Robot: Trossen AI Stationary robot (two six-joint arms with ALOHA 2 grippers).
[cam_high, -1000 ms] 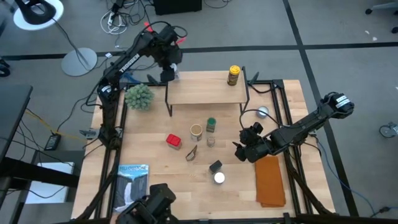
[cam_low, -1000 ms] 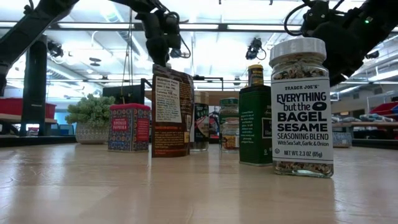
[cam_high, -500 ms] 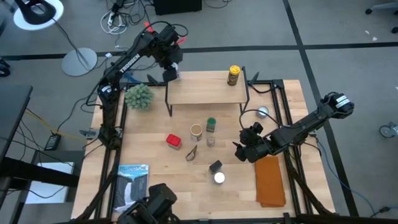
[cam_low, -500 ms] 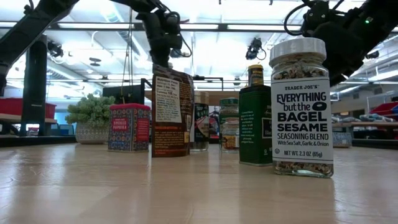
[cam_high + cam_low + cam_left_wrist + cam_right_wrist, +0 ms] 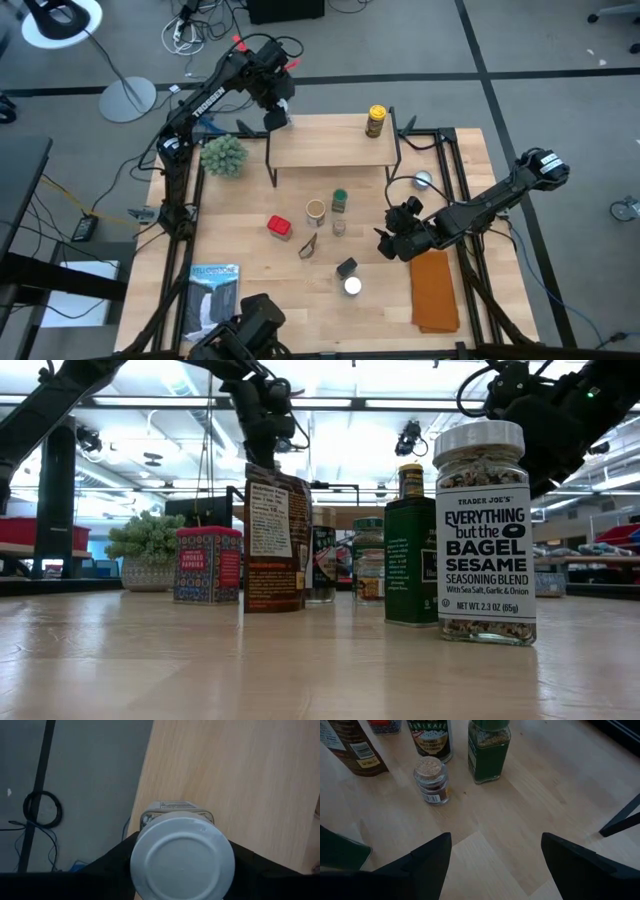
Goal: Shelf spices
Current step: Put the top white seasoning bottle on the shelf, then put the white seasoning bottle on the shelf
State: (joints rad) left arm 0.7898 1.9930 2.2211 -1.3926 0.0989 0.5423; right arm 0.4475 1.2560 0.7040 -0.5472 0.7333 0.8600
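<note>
Two dark arms share the light-wood tabletop (image 5: pixel 250 260). Up at the far left corner of the low light-wood shelf on thin black legs (image 5: pixel 325 148), the left gripper (image 5: pixel 274 117) pinches a white-capped jar (image 5: pixel 182 857) between its fingers; whether the jar's base touches the board cannot be told, since the cap fills the wrist view. One yellow-capped jar (image 5: pixel 376 121) stands on the shelf's far right corner, well apart, with bare board between them. A fuzzy green plant (image 5: pixel 223 155) sits just beside the shelf's left legs.

In front of the shelf wait a tan round canister (image 5: pixel 316 210), a green-capped jar (image 5: pixel 340 200), a small cork-topped jar (image 5: pixel 431 780), a red square tin (image 5: pixel 279 227), a brown packet (image 5: pixel 308 246), a black box (image 5: pixel 346 267) and a white-lidded seasoning jar (image 5: pixel 484 530).

Right of that cluster the right gripper (image 5: pixel 388 243) hovers with its jaws spread, nothing between them, beside an orange cloth (image 5: pixel 435 291). A flat silver round tin (image 5: pixel 423 181) lies near the shelf's right legs.
</note>
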